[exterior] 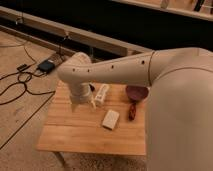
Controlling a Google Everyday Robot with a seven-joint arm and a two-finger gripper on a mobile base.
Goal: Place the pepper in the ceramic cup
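- Jaws: at the end of my wrist (pixel 77 100), left of centre, over the desk (pixel 70 135); partly open.
- Pepper (pixel 132 111): right of centre, lying on the desk, well apart from my jaws.
- Ceramic cup (pixel 111 119): centre, near the pepper's left.
- Step, as I judge: cross rightward, descend from above, pinch the pepper across its narrow body.
- Obstacles: pale bottle (pixel 100 95) just beside my wrist; maroon bowl (pixel 136 91) just above the pepper.

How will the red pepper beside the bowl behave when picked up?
The pepper seems glossy, so it may slip. Small and elongated, it is probably light and might roll if nudged. The gripper hangs over the table, apart from it.
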